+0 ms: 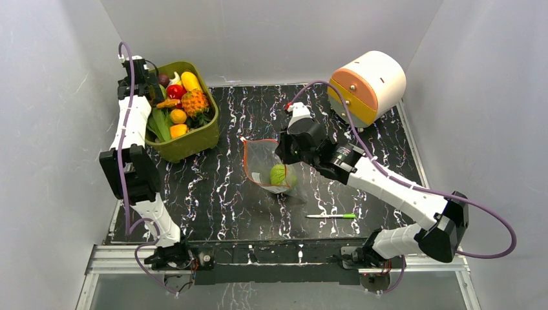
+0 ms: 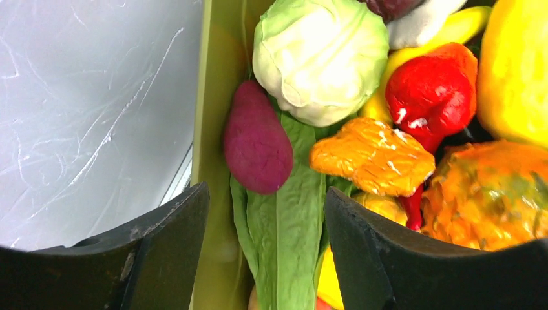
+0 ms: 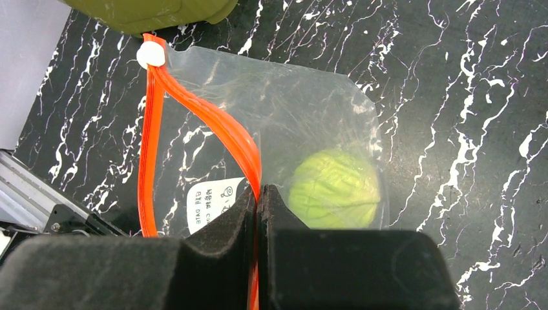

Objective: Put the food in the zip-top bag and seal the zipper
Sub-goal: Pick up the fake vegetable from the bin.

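The bag (image 1: 265, 161) lies in the middle of the desk (image 1: 213, 200), its mouth turned toward the tub (image 1: 194, 142) of food. My right pincer (image 3: 258, 201) is clenched on one lip of the zipper (image 3: 200, 119), which holds the mouth apart. My first worry is that thin lip. If it slides out of the jaws, or I tug sideways, the mouth collapses flat or the whole bag skids, because only one cabbage (image 3: 334, 188) weighs it down. The next piece would then land on the desk instead of inside. Farther out, my left pincer (image 2: 265, 213) hangs released over the tub with nothing gripped. One jaw sits about over the tub wall, so I judge a straight descent could jam on the rim. It could also pinch the green leaf (image 2: 284, 239) together with the purple piece (image 2: 257, 145), since the toys are packed touching one another. The bag itself is clear and crinkled, with a white label (image 3: 210, 203) near my jaws. The two orange zipper strips part in a narrow wedge from the white slider (image 3: 151, 55) at the far corner. A pen (image 1: 331, 216) lies apart, near the front edge.
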Tool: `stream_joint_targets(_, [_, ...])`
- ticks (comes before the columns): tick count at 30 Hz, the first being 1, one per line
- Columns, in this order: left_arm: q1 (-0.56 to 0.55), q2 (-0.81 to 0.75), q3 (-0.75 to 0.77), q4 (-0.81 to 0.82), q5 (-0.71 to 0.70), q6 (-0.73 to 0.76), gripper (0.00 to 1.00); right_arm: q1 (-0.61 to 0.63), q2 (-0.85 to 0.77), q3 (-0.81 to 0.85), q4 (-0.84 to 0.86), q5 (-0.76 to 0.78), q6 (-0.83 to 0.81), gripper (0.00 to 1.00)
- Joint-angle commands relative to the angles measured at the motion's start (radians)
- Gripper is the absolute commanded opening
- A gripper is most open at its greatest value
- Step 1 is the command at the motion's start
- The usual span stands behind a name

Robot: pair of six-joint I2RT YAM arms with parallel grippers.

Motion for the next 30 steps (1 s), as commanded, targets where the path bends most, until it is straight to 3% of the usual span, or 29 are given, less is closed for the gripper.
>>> stream_joint_targets(1, [0.007, 0.046, 0.052, 0.005, -0.053, -0.012, 0.64, -0.004, -0.004, -0.008, 0.074, 0.013, 0.007, 0.00])
stream_joint_targets(5, [0.007, 0.108, 0.093, -0.007, -0.007, -0.039, 0.65, -0.004, -0.014, -0.017, 0.081, 0.018, 0.015, 0.00])
stream_joint_targets(9, [0.007, 0.169, 0.147, -0.035, -0.057, -0.057, 0.62, -0.004, -0.044, -0.036, 0.078, 0.031, 0.029, 0.00])
stream_joint_targets(17, [0.007, 0.173, 0.153, -0.034, -0.086, -0.057, 0.45, -0.005, -0.052, -0.039, 0.084, 0.035, 0.025, 0.00])
stream_joint_targets(23, [0.007, 0.134, 0.092, -0.023, -0.128, -0.065, 0.48, -0.005, -0.065, -0.061, 0.102, 0.036, 0.042, 0.00])
stream_joint_targets(27, [0.007, 0.139, 0.076, -0.031, -0.134, -0.069, 0.59, -0.006, -0.061, -0.062, 0.103, 0.033, 0.041, 0.00])
stream_joint_targets(30, [0.007, 0.142, 0.050, -0.015, -0.128, -0.070, 0.56, -0.005, -0.050, -0.049, 0.107, 0.041, 0.036, 0.00])
